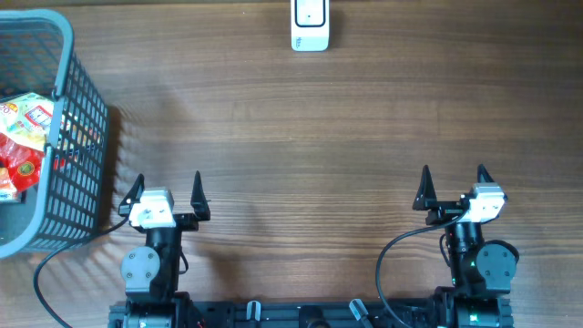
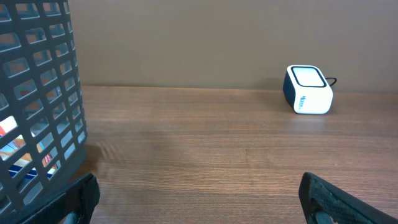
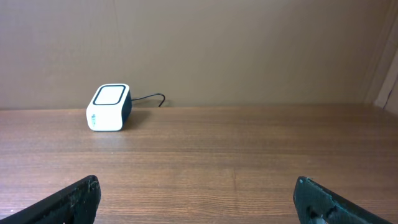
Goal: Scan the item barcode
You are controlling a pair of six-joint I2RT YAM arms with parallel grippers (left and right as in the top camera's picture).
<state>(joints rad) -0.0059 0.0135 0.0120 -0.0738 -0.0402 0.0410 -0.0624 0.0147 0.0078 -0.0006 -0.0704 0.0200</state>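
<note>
Left hand (image 1: 168, 182) apart | right hand (image 1: 454, 175) apart | white scanner (image 1: 310, 25) at far edge | packets (image 1: 23, 137) in basket (image 1: 86, 128): print unreadable

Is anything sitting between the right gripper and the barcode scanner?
No. Only bare table lies between the right gripper and the scanner. Both the overhead and right wrist views show this.

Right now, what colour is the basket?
The basket is grey-blue, clearest in the overhead view.
</note>
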